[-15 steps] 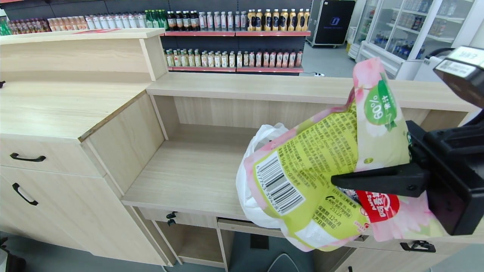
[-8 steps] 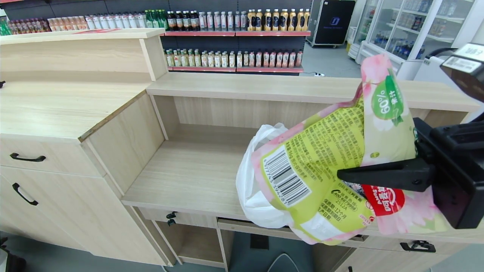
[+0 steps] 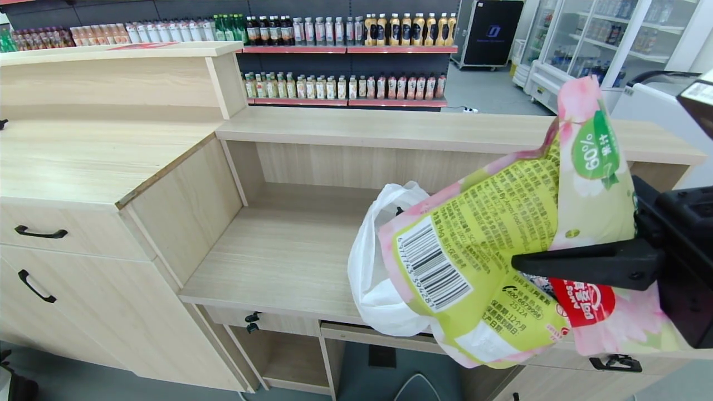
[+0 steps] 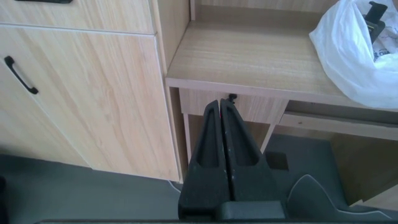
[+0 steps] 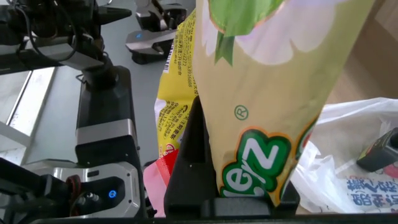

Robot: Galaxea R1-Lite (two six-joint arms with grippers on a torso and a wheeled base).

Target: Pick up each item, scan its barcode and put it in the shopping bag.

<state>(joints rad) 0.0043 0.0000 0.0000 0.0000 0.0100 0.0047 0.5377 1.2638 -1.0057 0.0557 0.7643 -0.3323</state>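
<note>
Store counter behind; right hand clamped on snack bag

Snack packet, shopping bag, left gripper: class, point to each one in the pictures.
snack packet point(image 3: 490, 234), head view, green back panel.
shopping bag point(image 3: 372, 292), head view, white side wall.
left gripper point(image 4: 221, 107), left wrist view, between its fingertips.

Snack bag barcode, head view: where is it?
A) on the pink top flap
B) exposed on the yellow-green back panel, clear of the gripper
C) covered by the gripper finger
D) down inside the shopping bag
B: the barcode lies uncovered on the yellow-green back panel of the snack bag, to the left of where the right gripper clamps it, with the white shopping bag behind it.
</note>
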